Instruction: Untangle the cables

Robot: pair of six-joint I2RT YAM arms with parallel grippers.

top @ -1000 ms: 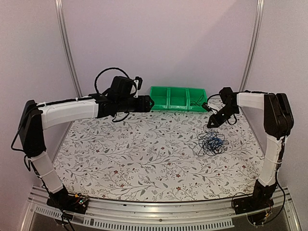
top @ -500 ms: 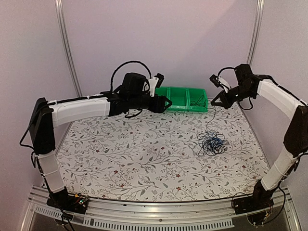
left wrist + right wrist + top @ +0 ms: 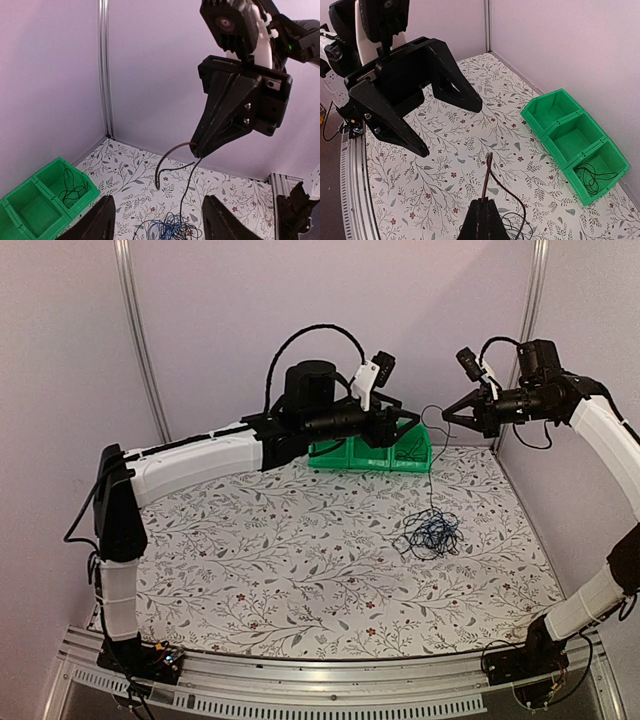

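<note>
The cables (image 3: pixel 430 536) lie as a small tangle of black and blue wires on the flowered table, right of centre. One dark strand (image 3: pixel 432 478) rises from the tangle to my right gripper (image 3: pixel 447 412), which is shut on its end high above the table. In the right wrist view the shut fingers (image 3: pixel 484 220) pinch that strand, and its short tip sticks out past them. My left gripper (image 3: pixel 407 421) hangs open just left of the right one, facing it, with nothing between its fingers. The left wrist view shows the tangle (image 3: pixel 170 231) below and the right gripper (image 3: pixel 198 150) ahead.
A green three-compartment bin (image 3: pixel 420 462) stands at the back edge, partly behind the left arm. Its rightmost compartment holds a coiled black wire (image 3: pixel 592 178). Pink walls and metal corner posts (image 3: pixel 138 340) close in the back and sides.
The right gripper shut on a strand and rose with it, stretching the strand up from the tangle. The left arm lifted and swung right, over the bin, toward the right gripper.
</note>
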